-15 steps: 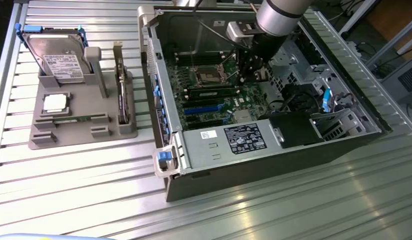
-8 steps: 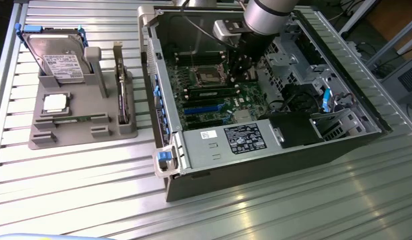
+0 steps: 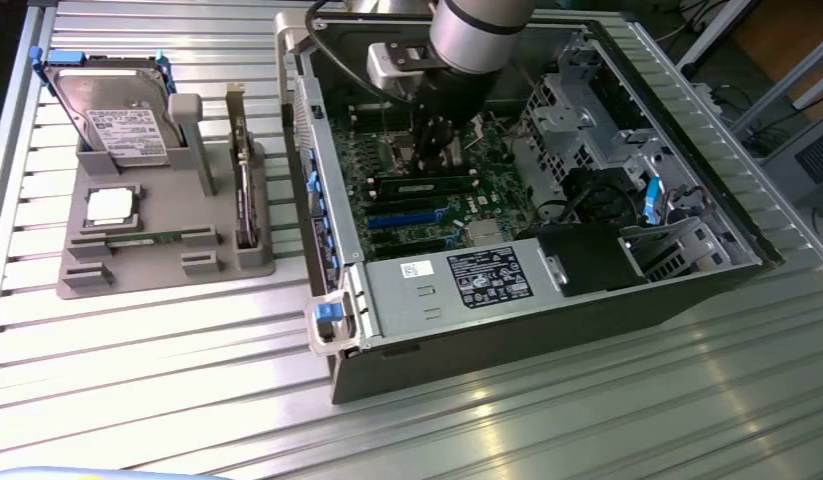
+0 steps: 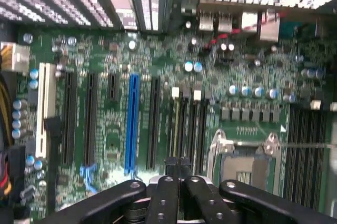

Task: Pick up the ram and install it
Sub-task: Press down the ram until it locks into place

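Slatted metal bench, tool fingers pressed together over motherboard, ram seated in slot, partly hidden.

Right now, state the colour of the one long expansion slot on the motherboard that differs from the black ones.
Bright blue slot; wrist view shows it best.

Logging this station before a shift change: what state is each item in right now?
gripper: shut, over the memory slots.
ram: lying along the slots inside the case; seating unclear.
computer case: open, on its side.
hard drive: leaning in the gray holder.
processor chip: flat in the holder.
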`<state>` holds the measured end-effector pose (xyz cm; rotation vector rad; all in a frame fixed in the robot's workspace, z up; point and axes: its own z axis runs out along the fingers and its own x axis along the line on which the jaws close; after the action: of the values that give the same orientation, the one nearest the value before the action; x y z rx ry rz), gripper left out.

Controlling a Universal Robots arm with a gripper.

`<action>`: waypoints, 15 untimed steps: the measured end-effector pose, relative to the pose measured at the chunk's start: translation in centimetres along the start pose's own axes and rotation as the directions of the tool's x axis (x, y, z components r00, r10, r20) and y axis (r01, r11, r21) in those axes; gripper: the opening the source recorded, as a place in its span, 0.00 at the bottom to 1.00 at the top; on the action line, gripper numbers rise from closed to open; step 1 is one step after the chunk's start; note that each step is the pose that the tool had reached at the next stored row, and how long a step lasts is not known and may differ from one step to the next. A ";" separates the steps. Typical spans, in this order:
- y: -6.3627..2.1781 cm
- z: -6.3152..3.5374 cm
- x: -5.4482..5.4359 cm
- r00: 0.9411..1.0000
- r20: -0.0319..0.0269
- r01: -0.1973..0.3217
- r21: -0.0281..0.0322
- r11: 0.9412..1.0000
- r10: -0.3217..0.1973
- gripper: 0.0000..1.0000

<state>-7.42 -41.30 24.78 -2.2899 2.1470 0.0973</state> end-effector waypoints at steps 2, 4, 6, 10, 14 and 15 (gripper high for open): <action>1.00 0.10 0.1 1.000 0.002 0.000 0.000 1.000 0.000 0.10; 1.69 0.21 0.1 1.000 0.003 0.000 0.000 1.000 0.000 0.10; 1.86 0.38 0.1 1.000 0.005 0.000 0.001 1.000 0.000 0.10; 1.97 0.96 0.2 1.000 0.006 0.000 0.001 1.000 0.000 0.10; 2.03 1.91 0.2 1.000 0.010 0.000 0.001 1.000 0.000 0.10; 2.03 1.92 0.2 1.000 0.010 0.000 0.001 1.000 0.000 0.10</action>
<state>-9.51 -41.57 22.94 -2.2845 2.1416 0.1078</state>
